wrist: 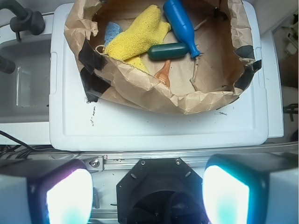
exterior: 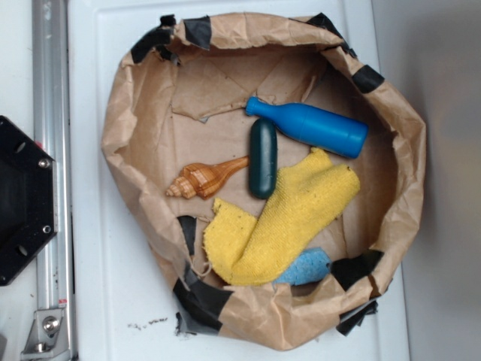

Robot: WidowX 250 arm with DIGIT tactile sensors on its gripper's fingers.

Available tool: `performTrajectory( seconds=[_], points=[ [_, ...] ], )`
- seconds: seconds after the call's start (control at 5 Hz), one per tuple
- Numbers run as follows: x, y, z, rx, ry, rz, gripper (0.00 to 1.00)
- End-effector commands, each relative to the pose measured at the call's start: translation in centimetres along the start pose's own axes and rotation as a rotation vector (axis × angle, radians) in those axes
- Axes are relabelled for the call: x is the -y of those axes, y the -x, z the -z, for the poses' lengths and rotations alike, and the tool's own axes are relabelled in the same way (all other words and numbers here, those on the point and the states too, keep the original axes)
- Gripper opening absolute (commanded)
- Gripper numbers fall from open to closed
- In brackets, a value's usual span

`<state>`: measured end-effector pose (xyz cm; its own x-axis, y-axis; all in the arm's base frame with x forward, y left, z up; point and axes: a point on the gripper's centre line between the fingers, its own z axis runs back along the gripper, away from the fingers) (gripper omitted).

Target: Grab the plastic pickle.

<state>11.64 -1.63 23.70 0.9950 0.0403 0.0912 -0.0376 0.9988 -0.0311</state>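
The plastic pickle (exterior: 263,159) is a small dark teal-green capsule. It lies inside a brown paper bag nest (exterior: 135,113), between a blue bottle (exterior: 308,126), a brown seashell (exterior: 204,179) and a yellow cloth (exterior: 289,218). In the wrist view the pickle (wrist: 168,51) lies near the top, beside the bottle (wrist: 180,25) and the cloth (wrist: 135,32). My gripper (wrist: 147,196) is open and empty, its two glowing fingertips wide apart. It sits well back from the bag, over the black robot base (wrist: 161,191). The gripper does not show in the exterior view.
The bag rests on a white plastic lid (exterior: 98,256). A light blue sponge (exterior: 308,267) lies under the cloth. A metal rail (exterior: 51,150) and the black base plate (exterior: 22,199) are on the left. A sink (wrist: 23,88) shows left in the wrist view.
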Motion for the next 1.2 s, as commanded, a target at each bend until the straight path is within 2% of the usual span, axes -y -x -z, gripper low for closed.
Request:
performTrajectory(
  seconds=[0.0,0.2,0.4,0.6,0.8,1.0],
  points=[
    [0.0,0.0,0.0,0.000,0.000,0.000,1.00],
    [-1.3,-4.6,5.4,-0.209,-0.062,-0.245,1.00],
    [-1.5,-7.2,8.8,-0.216,-0.032,-0.495,1.00],
    [-2.5,-10.5,11.6,-0.120,-0.038,-0.744,1.00],
    [-3.5,-12.1,13.8,-0.115,-0.117,-0.864,1.00],
    [-4.2,-13.1,15.7,-0.118,-0.121,-0.959,1.00]
  ],
)
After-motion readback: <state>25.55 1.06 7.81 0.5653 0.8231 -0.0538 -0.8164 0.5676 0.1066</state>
